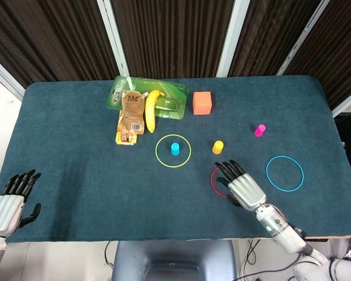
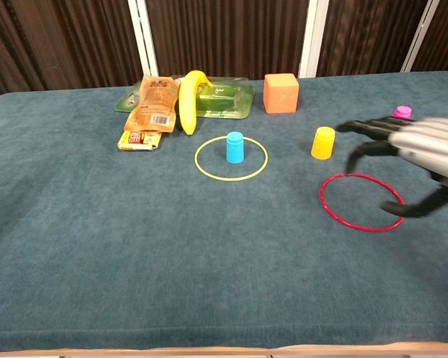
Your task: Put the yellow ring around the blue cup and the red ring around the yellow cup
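The yellow ring [image 1: 173, 151] [image 2: 231, 158] lies flat on the cloth around the upright blue cup [image 1: 175, 148] [image 2: 234, 146]. A yellow cup [image 1: 217, 146] [image 2: 323, 142] stands alone to its right. The red ring [image 1: 215, 181] [image 2: 361, 201] lies flat in front of the yellow cup. My right hand [image 1: 238, 185] [image 2: 409, 156] hovers over the red ring's right part, fingers spread, holding nothing. My left hand [image 1: 9, 203] rests open at the table's near left corner, seen only in the head view.
A banana [image 1: 150, 110], an orange pouch [image 1: 130, 114] and a green tray [image 1: 174, 92] sit at the back. An orange block [image 1: 202, 103] stands behind the cups. A pink cup [image 1: 260, 130] and a blue ring [image 1: 284, 172] lie to the right.
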